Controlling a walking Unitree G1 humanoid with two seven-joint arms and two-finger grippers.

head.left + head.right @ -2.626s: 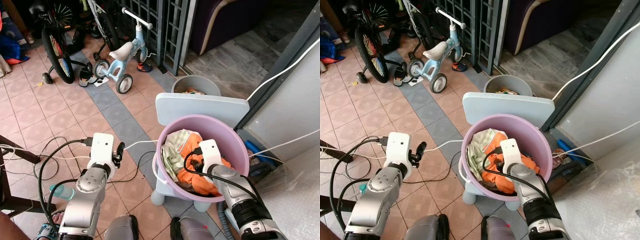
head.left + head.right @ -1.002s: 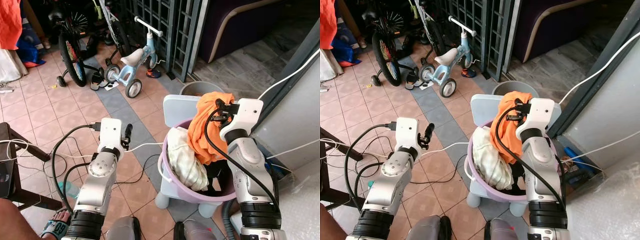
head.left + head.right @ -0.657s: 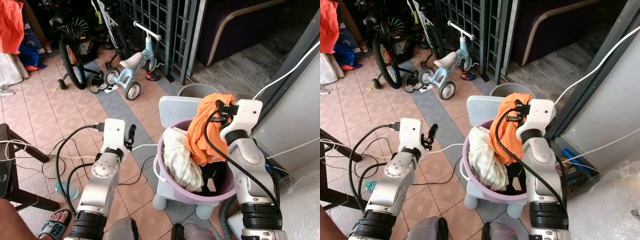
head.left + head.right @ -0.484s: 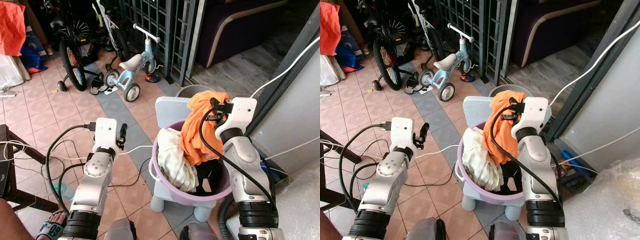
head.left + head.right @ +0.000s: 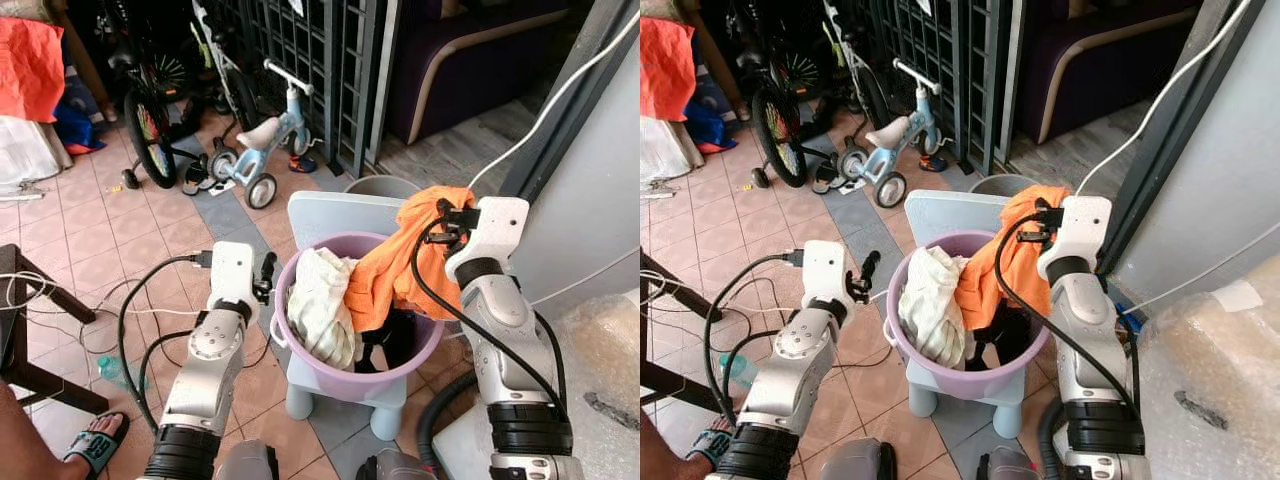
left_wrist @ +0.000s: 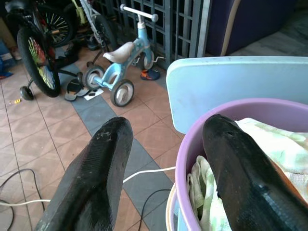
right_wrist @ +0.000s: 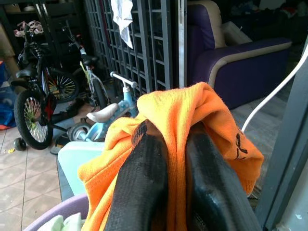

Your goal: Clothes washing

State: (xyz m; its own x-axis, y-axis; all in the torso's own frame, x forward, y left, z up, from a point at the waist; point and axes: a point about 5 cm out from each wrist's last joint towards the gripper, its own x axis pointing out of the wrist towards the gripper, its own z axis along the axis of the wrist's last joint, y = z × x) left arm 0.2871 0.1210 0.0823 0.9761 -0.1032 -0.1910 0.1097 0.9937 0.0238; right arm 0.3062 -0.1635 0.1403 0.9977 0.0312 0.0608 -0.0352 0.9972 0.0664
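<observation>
Bright daylight on the tiles; dim behind the grille; sharp, close fingers slightly soft.

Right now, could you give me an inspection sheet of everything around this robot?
Surface: tiled floor; pale blue stool carries the basin.
Job's things: purple basin holds cream cloth; orange garment lifted, tail draped over the basin.
Clutter: grey bucket behind the stool.
Grippers: right gripper shut on the garment; left gripper open beside the basin rim.
Cables: black and white cables across the floor.
Surroundings: blue balance bike, bicycle, metal gate, sandalled foot.
</observation>
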